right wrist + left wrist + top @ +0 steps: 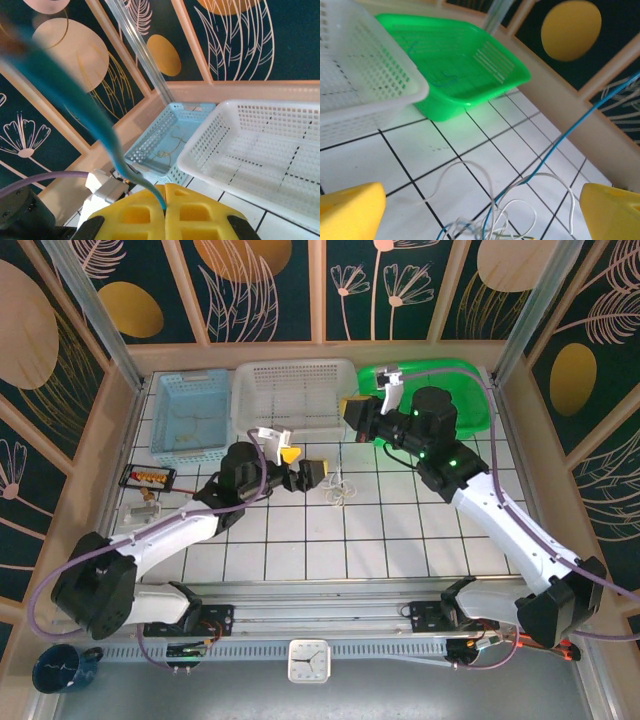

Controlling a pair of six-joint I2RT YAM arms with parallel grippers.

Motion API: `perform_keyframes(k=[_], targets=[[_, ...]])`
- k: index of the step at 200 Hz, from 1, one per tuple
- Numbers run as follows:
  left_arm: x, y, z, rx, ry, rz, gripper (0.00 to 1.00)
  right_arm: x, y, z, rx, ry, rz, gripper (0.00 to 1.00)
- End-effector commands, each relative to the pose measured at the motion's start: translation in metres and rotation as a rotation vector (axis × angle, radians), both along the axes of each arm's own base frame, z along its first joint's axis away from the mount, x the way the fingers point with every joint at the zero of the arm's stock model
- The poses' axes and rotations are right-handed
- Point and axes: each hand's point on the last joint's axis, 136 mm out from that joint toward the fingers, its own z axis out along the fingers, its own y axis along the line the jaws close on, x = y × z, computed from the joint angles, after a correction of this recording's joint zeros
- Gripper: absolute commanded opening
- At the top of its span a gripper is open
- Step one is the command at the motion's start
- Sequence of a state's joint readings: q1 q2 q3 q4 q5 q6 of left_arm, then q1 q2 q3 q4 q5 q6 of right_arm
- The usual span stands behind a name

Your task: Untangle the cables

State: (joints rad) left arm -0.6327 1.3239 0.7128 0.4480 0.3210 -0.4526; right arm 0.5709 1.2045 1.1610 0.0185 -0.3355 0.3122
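Left pincer (303,464) hangs well above the tiled table (400,540), its yellow fingers (350,212) spread wide and gripping nothing. Far out to its left, by the table edge, lies a small black tray (147,477). Beyond it and to its left stands a blue basket (193,412), which the right wrist view shows with a few thin wires on its floor. Straight beyond it stands a white basket (295,390).

Just past the open fingertips lie the cables (340,490), a loose heap of thin whitish and blue loops on the tiles. In the left wrist view the heap (490,220) sits between the two fingers. From it one blue wire (570,130) climbs up and off to the right of that pincer.

Right pincer (352,408) is held above the table, beyond the heap, in front of the gap between the white basket and a green basket (455,380). Its yellow fingers (200,215) are pressed together on the blue wire (107,135). The wire comes out of the seam between them and sweeps up to the left, blurred, close to the lens.
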Motion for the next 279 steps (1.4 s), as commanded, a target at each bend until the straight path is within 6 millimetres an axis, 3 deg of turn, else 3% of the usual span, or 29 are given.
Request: perform_keyframes(k=[1, 56, 129, 153, 191, 238, 279], targets=[[-0.007, -0.024, 0.021, -0.022, -0.091, -0.111, 0.99, -0.008, 0.001, 0.007, 0.042, 0.001, 0.020, 0.00], [0.013, -0.029, 0.014, -0.019, -0.118, -0.045, 0.96, -0.024, 0.021, 0.014, 0.068, 0.008, 0.080, 0.00], [0.031, -0.041, 0.014, -0.043, -0.126, -0.032, 0.75, -0.033, 0.029, 0.020, 0.075, 0.003, 0.100, 0.00], [0.031, -0.044, 0.007, -0.044, -0.113, -0.042, 0.63, -0.034, 0.030, 0.026, 0.084, -0.006, 0.105, 0.00], [0.020, -0.046, -0.020, -0.044, -0.056, -0.088, 0.49, -0.034, 0.027, 0.055, 0.111, -0.063, 0.098, 0.00], [0.005, -0.046, -0.078, -0.011, 0.068, -0.140, 0.36, -0.039, 0.024, 0.105, 0.202, -0.144, 0.132, 0.00], [-0.003, -0.041, -0.103, -0.005, 0.122, -0.135, 0.34, -0.039, 0.006, 0.147, 0.280, -0.213, 0.123, 0.00]])
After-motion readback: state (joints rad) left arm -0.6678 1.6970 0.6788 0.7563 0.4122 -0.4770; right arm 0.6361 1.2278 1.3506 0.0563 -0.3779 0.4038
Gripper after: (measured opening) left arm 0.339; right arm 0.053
